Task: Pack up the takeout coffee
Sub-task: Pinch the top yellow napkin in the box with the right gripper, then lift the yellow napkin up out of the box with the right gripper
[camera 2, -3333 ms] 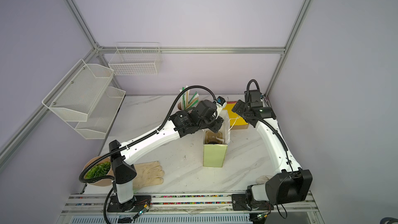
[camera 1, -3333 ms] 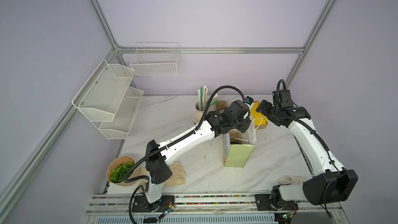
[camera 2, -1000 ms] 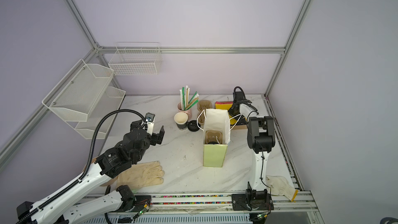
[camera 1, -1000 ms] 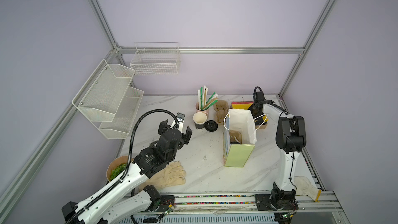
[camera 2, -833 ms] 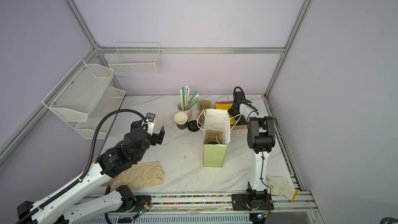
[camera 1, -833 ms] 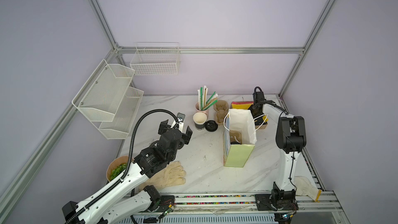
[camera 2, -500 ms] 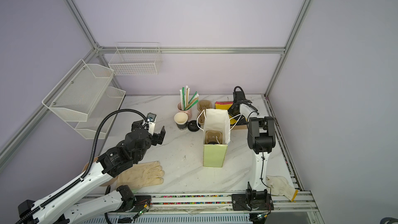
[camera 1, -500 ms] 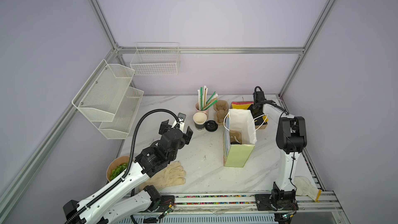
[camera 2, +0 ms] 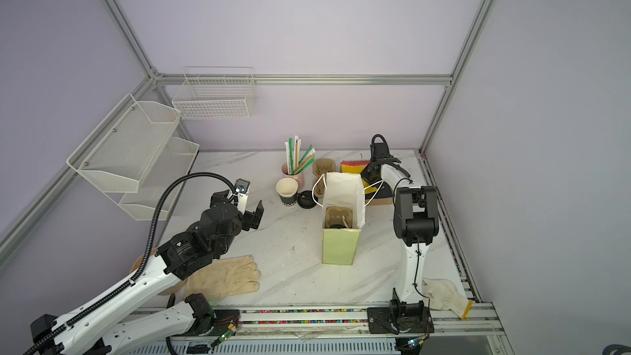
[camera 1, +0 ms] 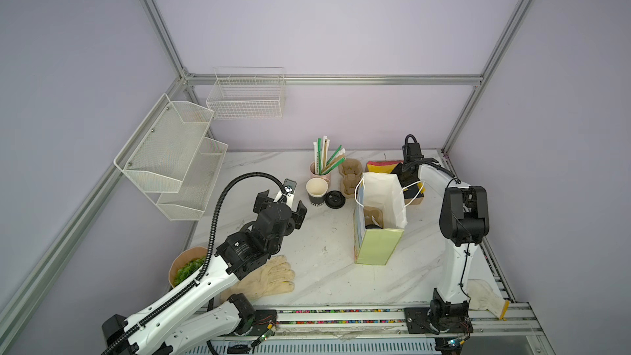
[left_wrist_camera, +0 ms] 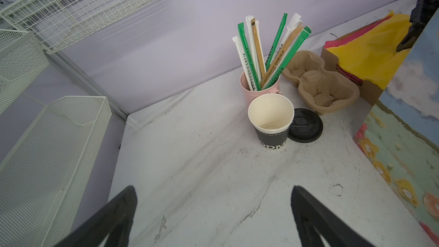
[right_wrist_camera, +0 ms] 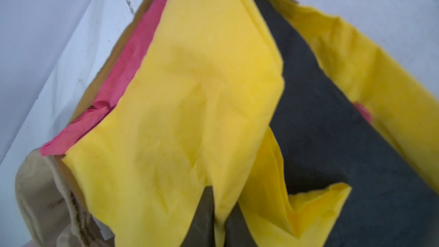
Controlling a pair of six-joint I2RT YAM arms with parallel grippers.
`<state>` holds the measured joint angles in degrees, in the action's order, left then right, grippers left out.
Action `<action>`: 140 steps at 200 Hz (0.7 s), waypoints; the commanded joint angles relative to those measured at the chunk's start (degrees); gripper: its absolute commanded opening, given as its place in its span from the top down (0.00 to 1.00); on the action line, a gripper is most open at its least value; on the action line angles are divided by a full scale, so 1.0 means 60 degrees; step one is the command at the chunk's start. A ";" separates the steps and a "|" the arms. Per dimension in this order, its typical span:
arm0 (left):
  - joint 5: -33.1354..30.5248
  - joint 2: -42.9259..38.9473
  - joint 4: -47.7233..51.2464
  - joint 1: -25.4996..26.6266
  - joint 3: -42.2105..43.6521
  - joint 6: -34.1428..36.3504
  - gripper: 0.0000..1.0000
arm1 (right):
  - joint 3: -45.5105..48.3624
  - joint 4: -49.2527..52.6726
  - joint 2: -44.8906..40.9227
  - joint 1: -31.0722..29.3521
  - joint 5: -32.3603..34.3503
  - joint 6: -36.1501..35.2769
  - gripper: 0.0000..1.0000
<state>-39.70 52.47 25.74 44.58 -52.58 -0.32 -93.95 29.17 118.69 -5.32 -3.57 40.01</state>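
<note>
The takeout coffee sits upright inside the open paper bag, only its black lid showing from above.

I'm stretching my left arm forward from its base with the wrist tipped slightly down. My left gripper is held up, pointing mostly forward, with its jaws spread wide, nothing between the fingers. My right arm is standing tall, elbow folded, forearm reaching back, with the right gripper pinching a yellow paper sheet, jaws almost touching.
</note>
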 commanded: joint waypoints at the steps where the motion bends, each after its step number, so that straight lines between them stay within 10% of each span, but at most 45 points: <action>1: 0.0040 0.0013 -0.0364 -0.0062 0.0355 0.0046 0.00 | -0.0008 0.0030 -0.0520 -0.0072 -0.0018 0.0094 0.91; 140: 0.0155 -0.0071 -0.0334 -0.0062 0.0343 0.0024 0.00 | 0.0950 -0.0387 -0.3333 -0.0065 -0.0292 0.0248 1.00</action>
<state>-39.22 53.41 25.74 44.36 -52.58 -0.34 -89.27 28.86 105.89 -5.32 -5.87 40.23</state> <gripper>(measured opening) 0.997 0.059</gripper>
